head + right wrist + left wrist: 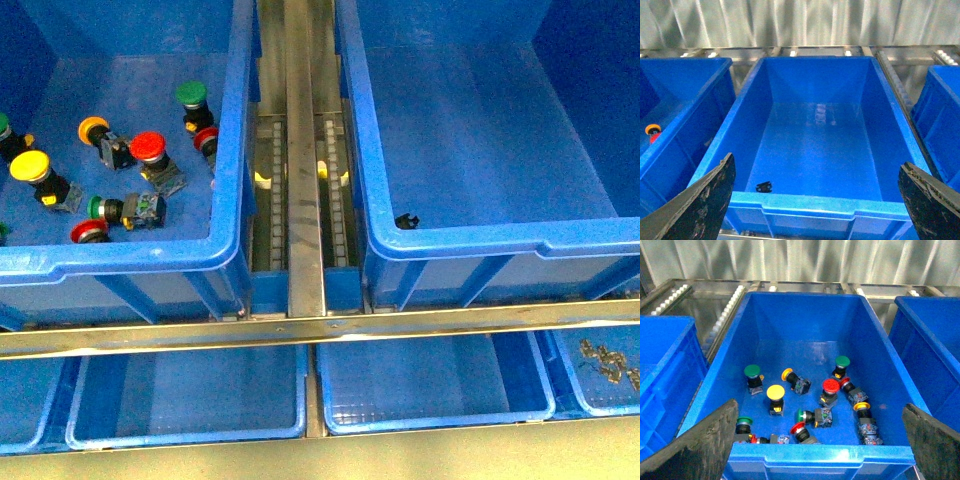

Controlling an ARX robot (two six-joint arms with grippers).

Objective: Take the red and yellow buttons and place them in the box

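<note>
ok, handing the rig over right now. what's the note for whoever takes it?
Left jaws: open, empty, over the left crate.
Right jaws: open, empty, over the box.
Red and yellow buttons: all lying in the left crate, mixed with green buttons.
Box: no buttons in it, only a small black piece by its near left corner.
Done: nothing placed yet.
Left: every red and yellow button; leave the greens.

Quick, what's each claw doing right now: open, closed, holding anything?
Left claw: open, holding nothing.
Right claw: open, holding nothing.
</note>
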